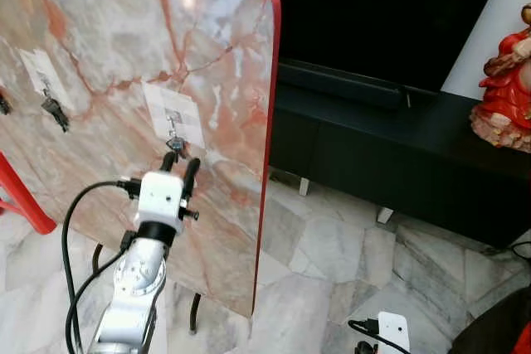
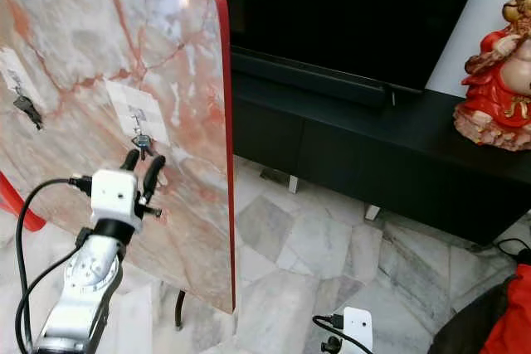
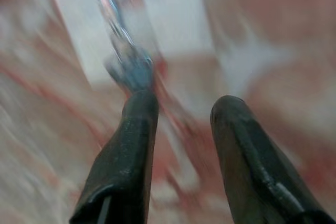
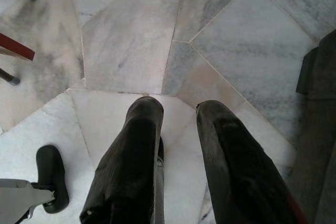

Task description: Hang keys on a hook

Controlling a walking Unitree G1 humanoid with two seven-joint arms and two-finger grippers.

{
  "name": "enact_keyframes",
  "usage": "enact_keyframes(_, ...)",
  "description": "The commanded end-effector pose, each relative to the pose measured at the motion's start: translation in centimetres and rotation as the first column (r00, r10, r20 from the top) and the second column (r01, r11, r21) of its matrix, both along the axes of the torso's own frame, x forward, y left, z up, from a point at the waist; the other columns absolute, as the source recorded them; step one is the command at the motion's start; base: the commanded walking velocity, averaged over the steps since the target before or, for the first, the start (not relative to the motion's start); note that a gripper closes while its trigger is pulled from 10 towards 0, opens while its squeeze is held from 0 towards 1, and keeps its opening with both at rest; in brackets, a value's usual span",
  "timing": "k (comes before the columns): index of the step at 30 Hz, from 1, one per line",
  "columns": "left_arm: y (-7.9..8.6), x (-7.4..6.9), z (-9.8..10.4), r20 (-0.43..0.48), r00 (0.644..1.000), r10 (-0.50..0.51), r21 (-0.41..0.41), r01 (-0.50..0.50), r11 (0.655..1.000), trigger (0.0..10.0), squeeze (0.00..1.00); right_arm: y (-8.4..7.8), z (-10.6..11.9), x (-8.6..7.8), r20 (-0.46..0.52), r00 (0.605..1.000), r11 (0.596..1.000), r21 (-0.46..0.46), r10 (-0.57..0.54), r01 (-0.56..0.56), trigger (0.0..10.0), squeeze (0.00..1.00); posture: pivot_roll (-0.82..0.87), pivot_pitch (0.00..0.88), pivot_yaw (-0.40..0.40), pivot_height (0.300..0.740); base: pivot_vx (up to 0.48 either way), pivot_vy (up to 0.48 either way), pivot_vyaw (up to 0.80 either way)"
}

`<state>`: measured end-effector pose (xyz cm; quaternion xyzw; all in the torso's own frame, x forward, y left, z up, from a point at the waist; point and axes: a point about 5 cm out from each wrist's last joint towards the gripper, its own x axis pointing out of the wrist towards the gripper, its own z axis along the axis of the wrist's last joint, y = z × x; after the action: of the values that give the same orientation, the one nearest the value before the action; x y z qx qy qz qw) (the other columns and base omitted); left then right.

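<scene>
Marbled board at upper left carried the keys on a hook. Left pincer stood narrowly parted, empty, just below them. Hanging judged done; withdrawal next.

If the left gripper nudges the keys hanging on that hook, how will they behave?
The keys dangle from a small hook on the upright marble board, so they would probably swing rather than resist. They look small and metal, likely light but slippery. The open left gripper sits just below; an upward bump might unhook them.
</scene>
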<state>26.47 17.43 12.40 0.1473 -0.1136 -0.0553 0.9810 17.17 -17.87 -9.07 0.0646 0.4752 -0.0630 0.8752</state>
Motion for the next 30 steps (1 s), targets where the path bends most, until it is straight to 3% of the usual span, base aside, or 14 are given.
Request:
enact_keyframes(1, 0.2, -0.6, -1.1, -0.040, 0.999, -0.023, 0.030, 0.024, 0.999, 10.0, 1.00, -0.3, 0.0, 0.0, -0.004, 1.000, 1.000, -0.008, 0.005, -0.005, 10.0, 0.00, 0.08, 0.000, -0.077, 0.733, 0.000, 0.000, 0.00)
enact_keyframes(5, 1.0, -1.5, -3.2, -0.133, 0.991, -0.025, 0.063, 0.034, 0.997, 10.0, 0.97, -0.3, 0.0, 0.1, -0.005, 1.000, 1.000, -0.009, 0.007, -0.007, 10.0, 0.00, 0.09, 0.000, -0.081, 0.733, 0.000, 0.000, 0.00)
enact_keyframes(6, 1.7, -1.7, -4.5, -0.184, 0.983, -0.002, 0.070, 0.016, 0.997, 10.0, 0.44, -0.3, 0.1, 0.1, -0.005, 1.000, 1.000, -0.009, 0.008, -0.008, 10.0, 0.00, 0.09, 0.000, -0.082, 0.733, 0.000, 0.000, 0.00)
enact_keyframes(8, 2.2, -1.9, -5.3, -0.218, 0.976, 0.015, 0.075, 0.002, 0.997, 10.0, 0.44, -0.3, 0.1, 0.1, -0.005, 1.000, 1.000, -0.009, 0.009, -0.009, 10.0, 0.00, 0.09, 0.000, -0.082, 0.733, 0.000, 0.000, 0.00)
enact_keyframes(9, 2.6, -2.0, -6.2, -0.256, 0.966, 0.037, 0.074, -0.019, 0.997, 10.0, 0.00, -0.3, 0.1, 0.1, -0.005, 1.000, 1.000, -0.009, 0.009, -0.009, 10.0, 0.00, 0.09, 0.000, -0.082, 0.733, 0.000, 0.000, 0.00)
enact_keyframes(14, 3.9, -2.7, -10.9, -0.475, 0.873, 0.113, 0.049, -0.102, 0.994, 10.0, 0.00, -0.4, 0.1, 0.1, -0.003, 1.000, 1.000, -0.010, 0.007, -0.007, 10.0, 0.00, 0.08, 0.000, -0.087, 0.733, 0.000, 0.000, 0.00)
enact_keyframes(15, 4.3, -3.4, -13.2, -0.573, 0.807, 0.143, 0.056, -0.136, 0.989, 10.0, 0.00, -0.4, 0.1, 0.2, -0.002, 1.000, 1.000, -0.011, 0.006, -0.006, 10.0, 0.00, 0.08, 0.000, -0.087, 0.733, 0.000, 0.000, 0.00)
enact_keyframes(18, 4.9, -4.0, -14.5, -0.630, 0.756, 0.176, 0.063, -0.175, 0.982, 10.0, 0.00, -0.4, 0.1, 0.2, -0.002, 1.000, 1.000, -0.012, 0.005, -0.005, 10.0, 0.00, 0.08, 0.000, -0.087, 0.733, 0.000, 0.000, 0.00)
enact_keyframes(21, 5.6, -6.4, -17.3, -0.758, 0.618, 0.207, 0.055, -0.255, 0.965, 10.0, 0.00, -0.5, 0.1, 0.1, -0.005, 1.000, 1.000, -0.015, 0.004, -0.004, 10.0, 0.00, 0.08, 0.000, -0.090, 0.733, 0.000, 0.000, 0.00)
enact_keyframes(22, 5.6, -6.4, -17.3, -0.758, 0.618, 0.207, 0.055, -0.255, 0.965, 10.0, 0.00, -0.5, 0.1, 0.1, -0.005, 1.000, 1.000, -0.015, 0.004, -0.004, 10.0, 0.00, 0.08, 0.000, -0.090, 0.733, 0.000, 0.000, 0.00)
enact_keyframes(25, 5.8, -8.3, -19.0, -0.824, 0.520, 0.222, 0.082, -0.279, 0.957, 10.0, 0.00, -0.4, 0.1, 0.1, -0.008, 1.000, 1.000, -0.015, 0.007, -0.007, 10.0, 0.00, 0.07, 0.000, -0.090, 0.733, 0.000, 0.000, 0.00)
enact_keyframes(26, 5.8, -8.3, -19.0, -0.824, 0.520, 0.222, 0.082, -0.279, 0.957, 10.0, 0.00, -0.4, 0.1, 0.1, -0.008, 1.000, 1.000, -0.015, 0.007, -0.007, 10.0, 0.00, 0.07, 0.000, -0.090, 0.733, 0.000, 0.000, 0.00)
enact_keyframes(28, 6.1, -10.6, -20.4, -0.878, 0.415, 0.241, 0.108, -0.319, 0.942, 10.0, 0.00, -0.4, 0.0, 0.1, -0.012, 1.000, 1.000, -0.018, 0.015, -0.015, 10.0, 0.00, 0.07, 0.000, -0.085, 0.733, 0.000, 0.000, 0.00)
enact_keyframes(30, 5.9, -10.8, -20.6, -0.882, 0.408, 0.237, 0.102, -0.325, 0.940, 10.0, 0.00, -0.4, 0.0, 0.1, -0.012, 1.000, 1.000, -0.021, 0.017, -0.017, 10.0, 0.00, 0.07, 0.000, -0.085, 0.733, 0.000, 0.124, 0.00)
